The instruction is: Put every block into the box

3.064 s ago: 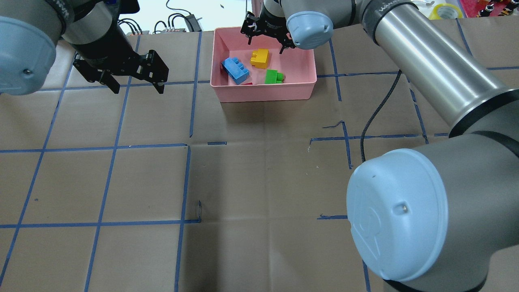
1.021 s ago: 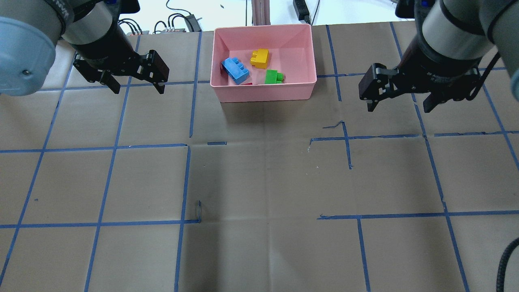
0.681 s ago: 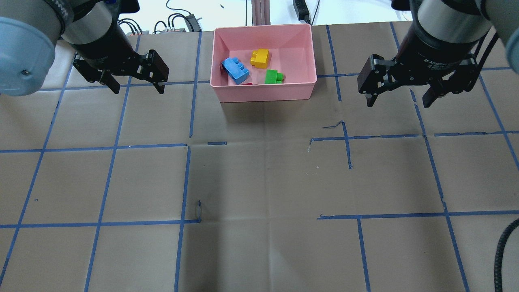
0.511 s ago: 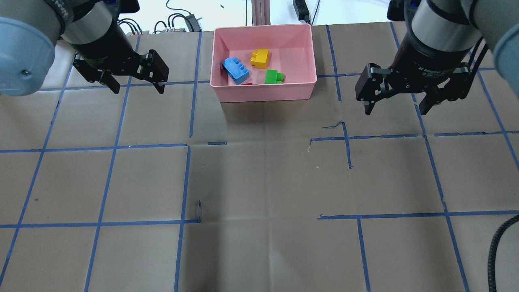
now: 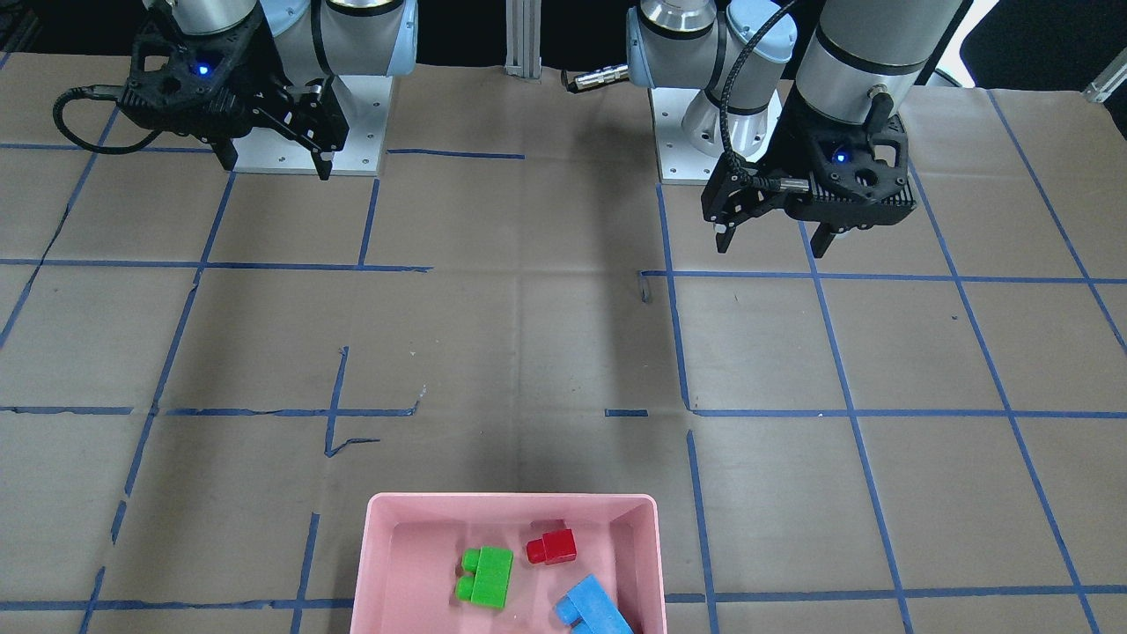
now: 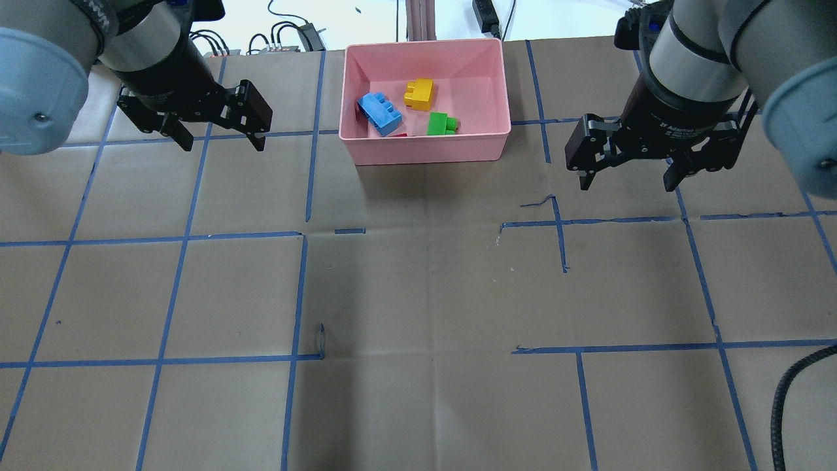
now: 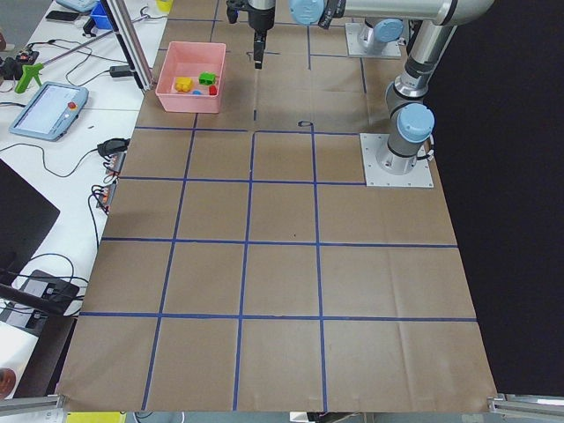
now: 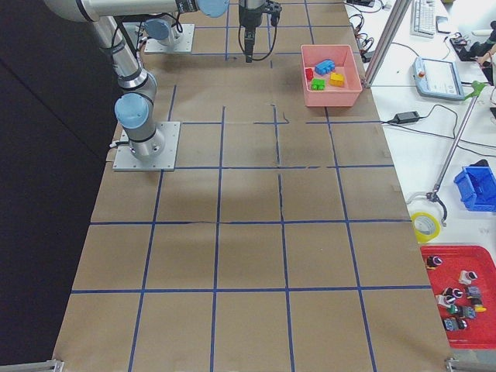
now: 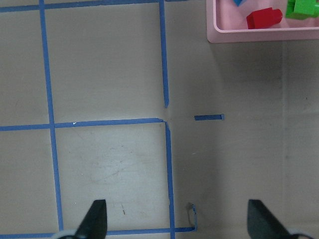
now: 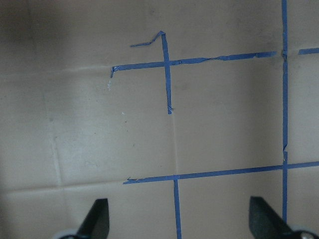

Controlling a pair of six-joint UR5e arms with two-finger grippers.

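The pink box (image 6: pixel 425 154) stands at the far middle of the table. In it lie the light blue block (image 6: pixel 379 113), the yellow block (image 6: pixel 420 94), the green block (image 6: pixel 441 123) and the red block (image 6: pixel 400 135), which the front wall mostly hides. The front-facing view shows the box (image 5: pixel 511 504) with the green (image 5: pixel 484 576), red (image 5: pixel 552 547) and blue (image 5: pixel 592 608) blocks. My left gripper (image 6: pixel 222 140) is open and empty, left of the box. My right gripper (image 6: pixel 626 183) is open and empty, right of the box. The left wrist view shows the box's corner (image 9: pixel 259 36).
Brown paper with a grid of blue tape (image 6: pixel 301 294) covers the table. A metal post (image 6: pixel 418 16) and cables (image 6: pixel 288 33) are behind the box. The two arm bases (image 5: pixel 696 132) stand at the robot's side.
My right gripper has left the space over the box, swung out to its right and come a little nearer, still open. The left arm and the blocks have not moved.
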